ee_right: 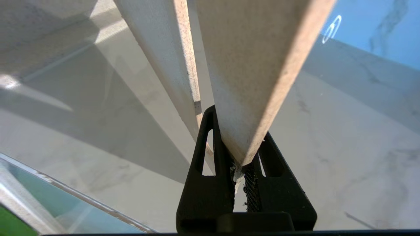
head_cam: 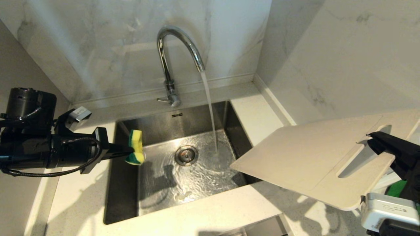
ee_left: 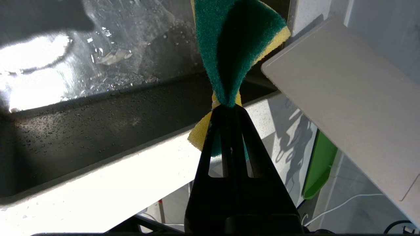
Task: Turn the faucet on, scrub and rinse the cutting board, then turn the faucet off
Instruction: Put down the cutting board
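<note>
Your left gripper (head_cam: 133, 153) pinches the sponge (head_cam: 136, 147) at the sink's (head_cam: 210, 114) left; your right gripper (head_cam: 377, 141) clamps the cutting board (head_cam: 305, 157) (handle end), long axis reaching left toward the faucet's (head_cam: 170, 59) stream.

Left gripper (head_cam: 133, 151) and right gripper (head_cam: 372, 136) both reach inward, jaws clamped.

My left gripper (head_cam: 131, 152) sits over the sink's (head_cam: 126, 203) left edge, sponge (head_cam: 136, 146) between its fingers. Right of it water lands by the drain (head_cam: 186, 155); the faucet (head_cam: 170, 65) stands behind. Farther right, my right gripper (head_cam: 372, 137) carries the cutting board (head_cam: 305, 154) above the counter (head_cam: 259, 114).
</note>
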